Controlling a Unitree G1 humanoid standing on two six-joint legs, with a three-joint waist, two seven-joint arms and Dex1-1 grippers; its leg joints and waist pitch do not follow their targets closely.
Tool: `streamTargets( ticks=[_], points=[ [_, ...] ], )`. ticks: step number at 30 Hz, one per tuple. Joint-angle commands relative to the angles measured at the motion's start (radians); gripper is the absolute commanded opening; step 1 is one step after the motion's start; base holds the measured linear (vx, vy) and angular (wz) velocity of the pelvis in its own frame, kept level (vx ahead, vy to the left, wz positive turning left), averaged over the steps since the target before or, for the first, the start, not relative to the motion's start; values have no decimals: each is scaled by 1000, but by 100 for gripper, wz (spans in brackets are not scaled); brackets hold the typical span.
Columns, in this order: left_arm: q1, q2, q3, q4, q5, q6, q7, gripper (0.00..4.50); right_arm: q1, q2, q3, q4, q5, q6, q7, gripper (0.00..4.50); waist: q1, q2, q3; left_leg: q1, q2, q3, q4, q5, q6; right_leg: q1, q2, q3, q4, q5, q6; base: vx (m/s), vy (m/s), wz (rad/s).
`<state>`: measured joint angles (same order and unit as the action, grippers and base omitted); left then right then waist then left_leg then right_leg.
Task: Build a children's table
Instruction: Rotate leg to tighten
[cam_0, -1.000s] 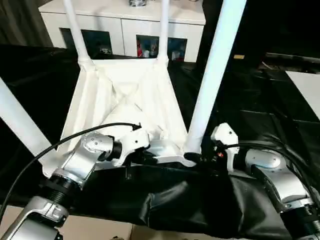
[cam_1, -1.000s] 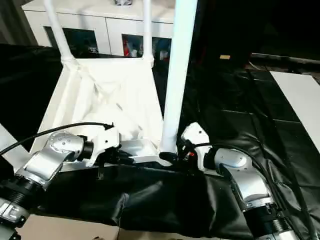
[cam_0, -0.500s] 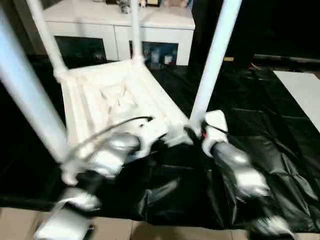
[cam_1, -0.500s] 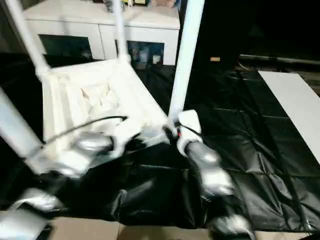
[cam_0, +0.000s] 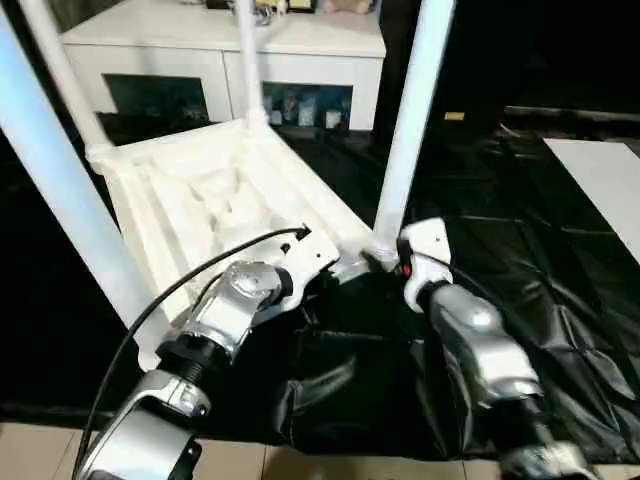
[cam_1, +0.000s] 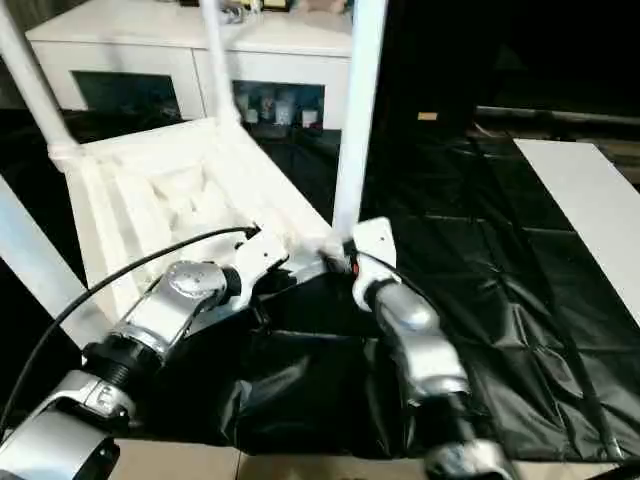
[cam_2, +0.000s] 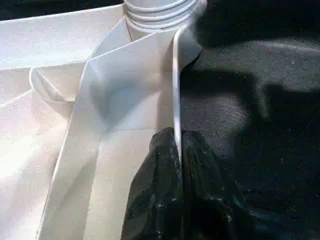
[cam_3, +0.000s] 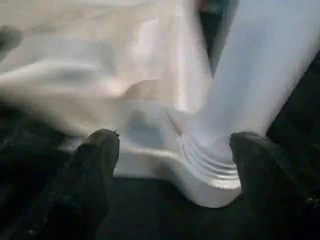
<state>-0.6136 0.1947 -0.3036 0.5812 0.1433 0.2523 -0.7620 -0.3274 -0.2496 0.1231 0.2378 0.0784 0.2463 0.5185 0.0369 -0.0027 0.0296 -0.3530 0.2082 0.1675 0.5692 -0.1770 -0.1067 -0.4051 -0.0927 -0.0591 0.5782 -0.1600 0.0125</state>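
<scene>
The white children's table (cam_0: 190, 205) lies upside down on the black sheet, ribbed underside up, with its tube legs rising from the corner sockets. My left gripper (cam_2: 177, 137) is shut on the thin near rim of the table top, close to the near right corner. My right gripper (cam_3: 175, 150) is open at that corner. Its fingers (cam_3: 97, 165) stand apart on either side of the socket that holds the near right leg (cam_0: 405, 130). The near left leg (cam_0: 60, 200) crosses the left of the head views.
A white cabinet with glass doors (cam_0: 200, 70) stands behind the table. The black sheet (cam_0: 530, 210) covers the floor, bunched in folds below my forearms. A white board (cam_0: 605, 175) lies at the right. My left arm's cable (cam_0: 180, 290) loops over the table rim.
The head camera has shifted. The table top now sits turned against the cabinet, its near right corner farther from me. My right gripper's fingers have spread wider around the socket. The left grip is unchanged.
</scene>
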Motion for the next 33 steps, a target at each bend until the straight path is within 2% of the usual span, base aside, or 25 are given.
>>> streamTargets(
  ticks=[1,4,5,6,10,11,12,13,16,17,19,22,27,33],
  points=[
    [28,42,-11,-45,-23,-69,-78,0,20,-60,-2,-47,34,-3,134,373,9,-13,-48,-11,8,6,-67,-279,79,46,-31,28,-75,-345,-137,0,0,0],
    [59,92,-33,-103,-59,-94,-207,0,40,-108,-1,-57,41,-14,207,373,11,-11,-52,-13,8,7,-64,-242,85,50,-33,26,-64,-267,-180,0,0,0],
    [79,133,-54,-140,-78,-102,-294,0,51,-134,4,-67,57,-15,249,373,11,-8,-54,-11,11,7,-64,-240,86,50,-34,27,-62,-254,-188,0,0,0],
    [94,177,-75,-161,-80,-109,-359,0,61,-155,11,-81,76,-8,289,373,13,-10,-56,-9,14,7,-61,-225,90,50,-34,27,-56,-222,-203,0,0,0],
    [109,222,-70,-192,-106,-82,-428,0,80,-188,43,-111,99,10,366,373,21,-5,-59,-5,15,12,-54,-138,119,49,-26,28,-33,-45,-263,28,1,1],
    [113,236,-72,-205,-107,-72,-447,0,81,-193,52,-113,104,9,378,373,21,-10,-58,-6,15,12,-55,-133,122,50,-27,27,-32,-40,-267,0,0,0],
    [115,239,-73,-208,-107,-70,-451,0,81,-192,53,-112,105,8,378,373,24,-9,-57,-6,16,12,-55,-135,120,51,-30,28,-32,-46,-270,0,0,0],
    [118,246,-73,-214,-107,-70,-455,0,82,-190,53,-110,107,7,386,373,25,-14,-56,-5,15,13,-55,-146,114,51,-32,28,-33,-66,-268,0,0,0],
    [117,249,-66,-210,-103,-75,-444,0,77,-188,55,-102,100,2,396,373,24,-14,-50,-5,15,13,-60,-205,87,50,-34,30,-44,-164,-241,0,0,0],
    [118,253,-64,-209,-104,-78,-442,0,75,-187,55,-98,99,1,405,344,25,-16,-49,-4,15,13,-62,-224,75,50,-35,30,-47,-201,-228,0,0,0],
    [117,258,-63,-208,-106,-79,-441,0,69,-188,55,-88,98,-3,409,344,25,-17,-48,-3,15,11,-63,-237,61,48,-35,31,-49,-231,-213,0,0,0],
    [121,258,-61,-214,-109,-72,-448,0,65,-193,53,-87,107,2,412,308,25,-17,-50,-3,14,11,-62,-221,57,49,-33,32,-45,-201,-213,0,0,0],
    [127,263,-65,-225,-113,-64,-451,0,70,-191,47,-86,109,6,416,270,25,-19,-53,-5,13,12,-58,-181,73,52,-32,32,-37,-132,-235,0,0,0],
    [131,262,-69,-223,-110,-57,-445,0,76,-161,38,-67,108,5,380,259,24,-18,-51,-4,13,12,-58,-196,71,51,-32,31,-40,-157,-236,0,0,0]
  ],
)
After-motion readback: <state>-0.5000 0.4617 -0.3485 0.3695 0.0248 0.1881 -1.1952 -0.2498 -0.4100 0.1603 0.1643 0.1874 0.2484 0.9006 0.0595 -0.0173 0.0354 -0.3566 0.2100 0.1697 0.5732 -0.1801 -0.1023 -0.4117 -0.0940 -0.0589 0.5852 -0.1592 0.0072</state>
